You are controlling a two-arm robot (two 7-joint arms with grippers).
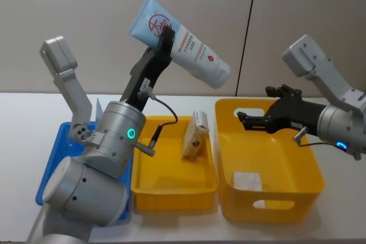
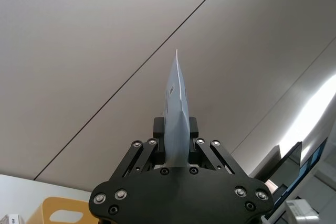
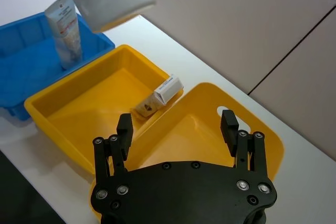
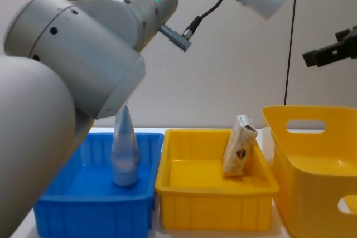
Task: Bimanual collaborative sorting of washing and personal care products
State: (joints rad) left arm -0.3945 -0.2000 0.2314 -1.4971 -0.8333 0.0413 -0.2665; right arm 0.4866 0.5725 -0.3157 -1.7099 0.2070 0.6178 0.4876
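Tube [image 1: 197, 52]: pale blue with a round red mark, held high in the air above the bins, slanting down toward the robot's right, cap end lowest.
Left claw [image 1: 166, 37]: raised well above the table [image 1: 23, 112], fingers clamped on the tube near its flat end; the left wrist view shows the tube edge-on between them.
Right claw [image 1: 254, 107]: hovering over the big yellow bin [image 1: 274, 204], fingers spread wide apart with nothing between them.
Blue bin [image 4: 95, 215]: on the robot's left.
Second tube [image 4: 124, 154]: standing upright in the blue bin, flat end up.
Small yellow bin [image 1: 171, 190]: in the middle, between the blue bin and the big yellow bin.
Packet [image 1: 195, 135]: tan with a dark emblem, standing tilted against the small yellow bin's far right wall.
White pack [image 1: 247, 180]: lying flat on the big yellow bin's floor, toward the front.
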